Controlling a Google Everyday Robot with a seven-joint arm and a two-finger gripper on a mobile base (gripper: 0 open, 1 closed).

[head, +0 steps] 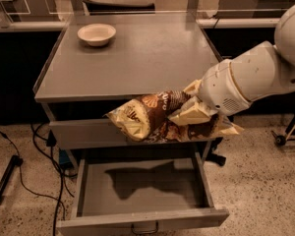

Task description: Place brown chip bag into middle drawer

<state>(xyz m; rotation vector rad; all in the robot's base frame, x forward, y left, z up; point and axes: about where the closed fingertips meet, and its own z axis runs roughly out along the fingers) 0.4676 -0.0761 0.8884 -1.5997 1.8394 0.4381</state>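
Observation:
The brown chip bag (157, 116), dark brown foil with tan-yellow ends, hangs in the air in front of the cabinet's top drawer front. My gripper (189, 116) is shut on the bag's right part, its cream fingers (191, 117) pressed over the foil. The white arm reaches in from the right. The middle drawer (142, 187) is pulled open below the bag, grey and empty inside, with the bag's shadow on its floor. Its small wire handle (144, 228) shows at the bottom edge.
A cream round bowl (96, 34) sits at the back left of the grey cabinet top (137, 58). The closed top drawer front (81, 132) is behind the bag. Black cables (39, 146) lie on the speckled floor at left. A wheeled stand (285, 132) is at right.

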